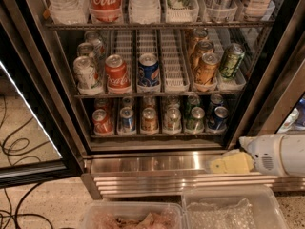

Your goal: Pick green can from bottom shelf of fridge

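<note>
The reach has hardly begun: the hand (pixel 221 164) hangs low at the right, in front of the fridge's (pixel 152 165) ribbed steel base, and it is spread wide open. The green can (pixel 195 119) stands at the front of the bottom shelf (pixel 157 136), second lane from the right, just beside a blue can (pixel 218 118), so the next move likely calls for rising and entering that lane squarely. Cables (pixel 14 147) trail over the speckled floor (pixel 47 202) at left.
</note>
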Available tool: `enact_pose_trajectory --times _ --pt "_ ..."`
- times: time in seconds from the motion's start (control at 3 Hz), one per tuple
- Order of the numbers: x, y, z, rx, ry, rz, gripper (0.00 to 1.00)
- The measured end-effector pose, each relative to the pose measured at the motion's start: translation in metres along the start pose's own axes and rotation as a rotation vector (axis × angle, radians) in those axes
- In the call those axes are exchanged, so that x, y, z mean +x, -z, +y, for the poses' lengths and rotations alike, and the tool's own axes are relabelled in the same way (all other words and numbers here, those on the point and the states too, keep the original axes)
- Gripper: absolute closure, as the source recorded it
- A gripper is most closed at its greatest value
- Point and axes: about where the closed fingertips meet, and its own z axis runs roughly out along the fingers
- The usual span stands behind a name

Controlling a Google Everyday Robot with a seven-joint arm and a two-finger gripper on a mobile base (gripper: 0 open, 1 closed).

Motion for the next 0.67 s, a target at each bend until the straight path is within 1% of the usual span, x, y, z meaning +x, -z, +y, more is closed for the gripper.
enact_pose_trajectory --times 0.33,0.67 --pt "0.017 -0.026 0.003 0.064 -0.16 -0.051 0.0" --pt "0.011 -0.026 -0.012 0.127 -0.161 -0.086 0.0"
